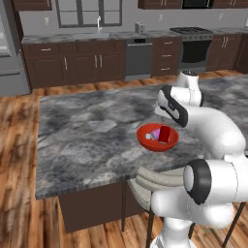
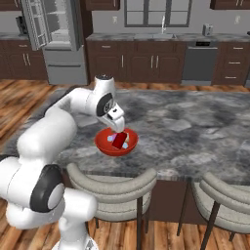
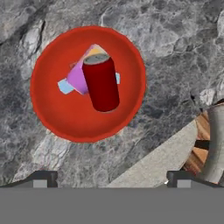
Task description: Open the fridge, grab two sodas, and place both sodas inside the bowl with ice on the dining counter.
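Note:
On the dining counter (image 1: pixel 87 131) (image 2: pixel 195 127) (image 3: pixel 175 43) stands the red-orange bowl (image 1: pixel 145 140) (image 2: pixel 102 144) (image 3: pixel 43 109). Inside it the red soda (image 3: pixel 101 83) (image 1: pixel 165 134) (image 2: pixel 117 140) lies tilted across the purple soda (image 3: pixel 78 79) (image 1: pixel 156 133), with pale ice (image 3: pixel 65 86) under them. My gripper (image 3: pixel 111 180) (image 2: pixel 118 128) hangs just above the bowl, open, with nothing between its fingers. The grey fridge (image 2: pixel 53 29) (image 1: pixel 9 48) stands far back with a door open.
Padded grey chairs (image 2: pixel 112 183) (image 2: pixel 224 195) (image 1: pixel 155 179) stand along the counter's near edge; one chair back (image 3: pixel 153 162) shows below the gripper. Wall cabinets, a dishwasher (image 1: pixel 138 58) and a stove (image 1: pixel 196 46) line the back wall.

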